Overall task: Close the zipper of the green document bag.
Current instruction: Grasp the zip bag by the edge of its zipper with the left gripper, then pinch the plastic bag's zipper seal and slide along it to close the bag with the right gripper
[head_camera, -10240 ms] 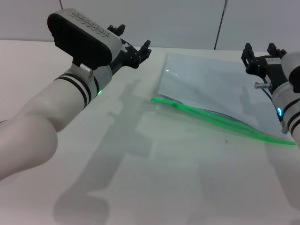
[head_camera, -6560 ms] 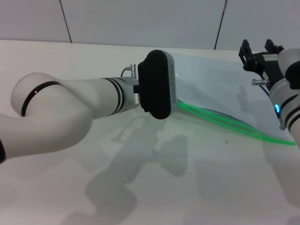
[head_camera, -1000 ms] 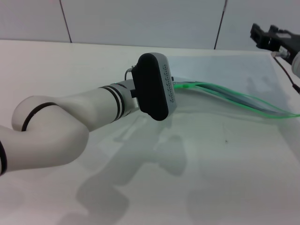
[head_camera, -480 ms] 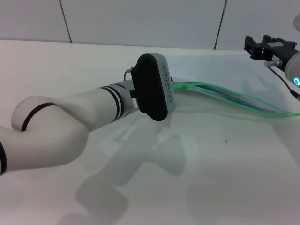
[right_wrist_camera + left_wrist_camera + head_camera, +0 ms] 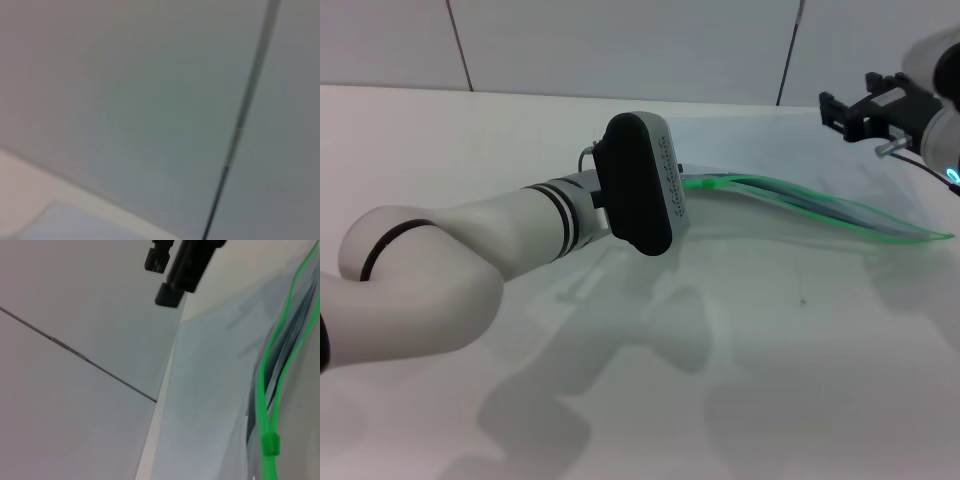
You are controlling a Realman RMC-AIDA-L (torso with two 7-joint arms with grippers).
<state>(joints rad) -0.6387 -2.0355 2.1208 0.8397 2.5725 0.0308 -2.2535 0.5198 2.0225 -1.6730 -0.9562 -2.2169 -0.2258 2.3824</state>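
Left wrist and head views: slider tab (image 5: 270, 444) on zipper (image 5: 263, 390)
Left gripper: hidden by wrist, fingers untellable
Right gripper (image 5: 860, 105): above bag (image 5: 800, 150), fingers apart

Left gripper's fingers hidden behind its wrist housing (image 5: 642, 183); zipper (image 5: 800, 210) end there covered too.

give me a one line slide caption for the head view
Left arm reaches across the table to the near end of the green document bag, its zipper gaping, while the right gripper hovers above the far corner.
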